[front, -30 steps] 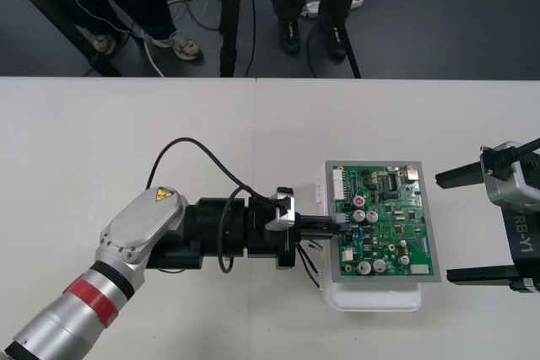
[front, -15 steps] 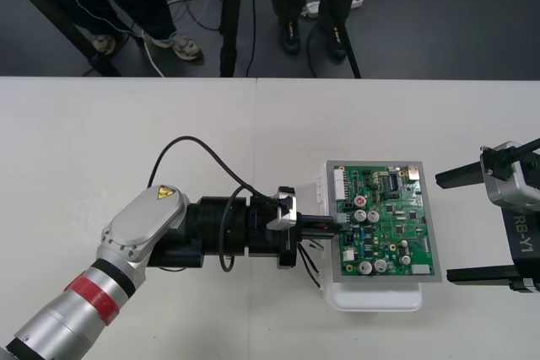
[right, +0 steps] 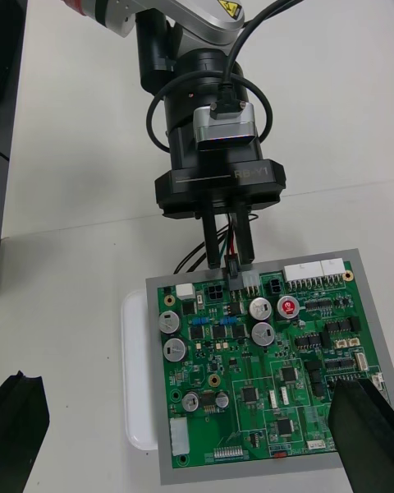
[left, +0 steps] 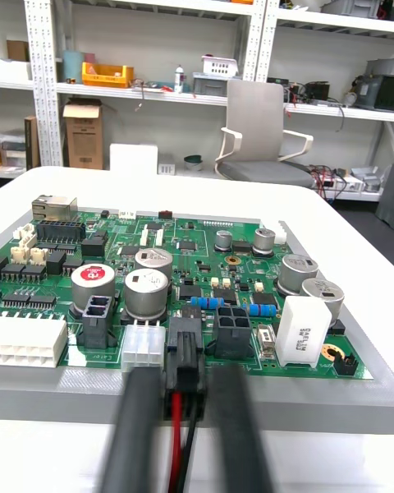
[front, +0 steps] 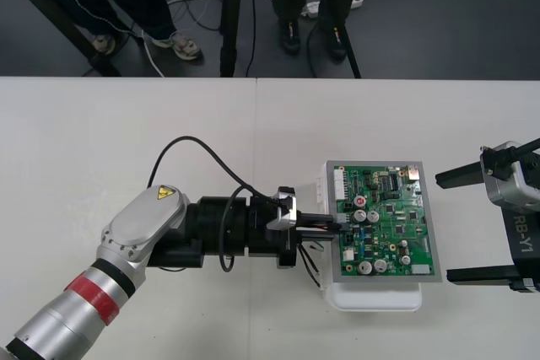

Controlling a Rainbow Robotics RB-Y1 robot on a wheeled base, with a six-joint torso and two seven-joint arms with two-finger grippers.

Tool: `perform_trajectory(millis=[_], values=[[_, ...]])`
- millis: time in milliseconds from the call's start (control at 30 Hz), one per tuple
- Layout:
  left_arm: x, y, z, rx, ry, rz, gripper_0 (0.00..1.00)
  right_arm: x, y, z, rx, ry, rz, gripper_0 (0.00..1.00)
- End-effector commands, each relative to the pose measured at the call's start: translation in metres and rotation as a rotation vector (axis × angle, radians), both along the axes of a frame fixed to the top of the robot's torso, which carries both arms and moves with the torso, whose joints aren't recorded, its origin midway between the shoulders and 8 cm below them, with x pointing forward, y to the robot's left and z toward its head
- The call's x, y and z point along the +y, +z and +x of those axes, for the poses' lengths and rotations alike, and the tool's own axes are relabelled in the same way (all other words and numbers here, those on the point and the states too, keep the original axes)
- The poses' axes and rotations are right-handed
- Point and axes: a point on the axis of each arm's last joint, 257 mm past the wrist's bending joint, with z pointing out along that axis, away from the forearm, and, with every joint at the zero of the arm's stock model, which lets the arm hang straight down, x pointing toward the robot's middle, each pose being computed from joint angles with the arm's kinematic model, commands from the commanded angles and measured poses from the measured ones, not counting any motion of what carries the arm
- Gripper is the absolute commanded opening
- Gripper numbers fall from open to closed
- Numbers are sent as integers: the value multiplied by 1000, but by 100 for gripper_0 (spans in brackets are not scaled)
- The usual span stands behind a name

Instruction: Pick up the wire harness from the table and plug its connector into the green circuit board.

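Note:
The green circuit board (front: 384, 221) lies on its white base (front: 371, 299) right of the table's middle. My left gripper (front: 332, 222) reaches in from the left and is opening around the harness's small black plug (left: 185, 353) at the board's left edge. The plug (right: 235, 278) sits between a white connector (left: 146, 347) and a black one (left: 232, 329); I cannot tell if it is seated. Red and black wires (left: 176, 440) run back between the fingers (left: 139, 427), and loose wires (front: 309, 263) trail under the gripper. My right gripper (front: 472, 227) waits open just right of the board.
The left arm's silver links (front: 135, 233) and a black cable loop (front: 181, 153) lie across the table's left half. The table's far edge (front: 270, 79) runs well behind the board. Open table surface lies behind the board and to its front left.

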Motion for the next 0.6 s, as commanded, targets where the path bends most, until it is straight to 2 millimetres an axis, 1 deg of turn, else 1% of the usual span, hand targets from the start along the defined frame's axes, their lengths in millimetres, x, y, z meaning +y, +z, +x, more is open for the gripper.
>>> perform_trajectory(millis=[33, 100, 267, 600], values=[[-27, 24, -8, -87, -55, -30, 49, 4, -2, -3, -34, 49, -13, 100], [-23, 24, -6, -80, -48, -32, 50, 4, -2, -3, -34, 49, -13, 100], [-6, 20, -1, -50, -21, -37, 50, 4, -2, -3, -34, 49, -13, 100], [18, 18, 8, -27, 10, -36, 50, 4, -2, -3, -34, 49, -13, 100]])
